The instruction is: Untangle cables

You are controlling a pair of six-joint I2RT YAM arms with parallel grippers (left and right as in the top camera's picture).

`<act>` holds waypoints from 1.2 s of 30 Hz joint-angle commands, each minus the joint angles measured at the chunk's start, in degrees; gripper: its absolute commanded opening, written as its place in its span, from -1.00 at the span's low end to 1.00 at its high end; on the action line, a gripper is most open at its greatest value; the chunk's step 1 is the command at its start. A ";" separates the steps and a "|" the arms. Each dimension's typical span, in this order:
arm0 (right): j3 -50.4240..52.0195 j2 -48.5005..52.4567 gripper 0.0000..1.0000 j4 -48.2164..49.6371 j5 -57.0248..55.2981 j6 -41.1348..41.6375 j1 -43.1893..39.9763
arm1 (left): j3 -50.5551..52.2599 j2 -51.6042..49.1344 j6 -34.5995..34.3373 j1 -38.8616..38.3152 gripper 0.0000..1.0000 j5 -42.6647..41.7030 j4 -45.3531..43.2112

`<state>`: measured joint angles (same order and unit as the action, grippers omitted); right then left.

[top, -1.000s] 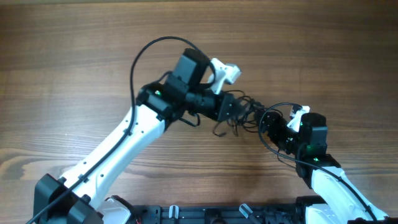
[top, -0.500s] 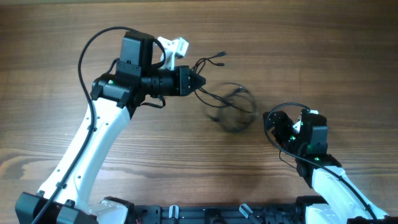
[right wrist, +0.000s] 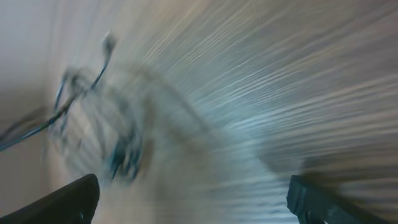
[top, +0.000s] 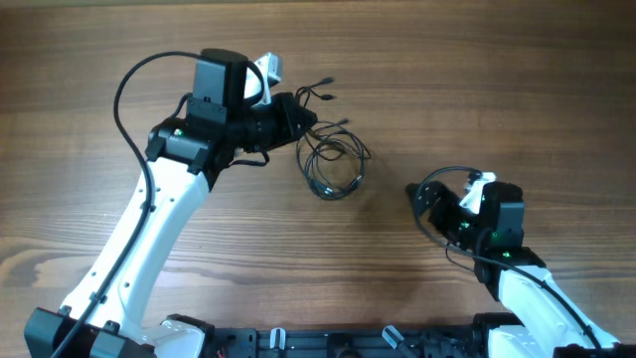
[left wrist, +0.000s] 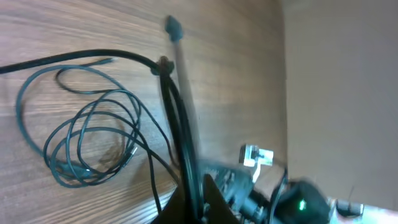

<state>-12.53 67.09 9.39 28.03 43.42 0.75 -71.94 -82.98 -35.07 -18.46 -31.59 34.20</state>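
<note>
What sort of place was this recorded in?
Probably a robotics lab bench: a bare wood-grain table, two white-and-black robot arms at its near edge, and a coil of thin black cables on it.

Thin black cables [top: 333, 167]; warm brown wood-grain table [top: 497, 80]

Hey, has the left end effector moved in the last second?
Yes. The left end effector went left and farther from the base rail, dragging the cables along.
</note>
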 commanded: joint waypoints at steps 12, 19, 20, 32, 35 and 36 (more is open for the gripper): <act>0.55 0.59 0.99 -3.04 12.04 -11.78 0.02 | -1.22 -11.39 -12.07 -9.55 -0.21 19.19 -16.11; 0.57 0.59 1.00 -7.61 7.19 -11.74 0.02 | -1.22 -13.51 -12.07 -8.20 0.61 31.76 2.34; 0.57 0.59 1.00 -7.54 6.86 -11.69 0.02 | -1.22 -13.51 -12.09 -7.69 0.64 32.63 4.13; -1.33 0.57 0.99 6.86 25.55 -9.03 0.02 | -1.22 -13.35 -16.81 7.08 0.97 19.78 18.60; -4.31 0.57 0.99 6.82 24.50 -9.09 0.04 | -1.22 -13.35 -14.62 9.77 0.97 14.25 19.71; -5.20 0.57 0.99 6.60 24.37 -9.14 0.04 | -1.22 -13.35 -13.03 10.27 0.97 12.83 19.63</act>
<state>-13.30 67.29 15.70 50.06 35.24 0.69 -72.60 -96.20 -50.28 -10.55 -9.54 53.65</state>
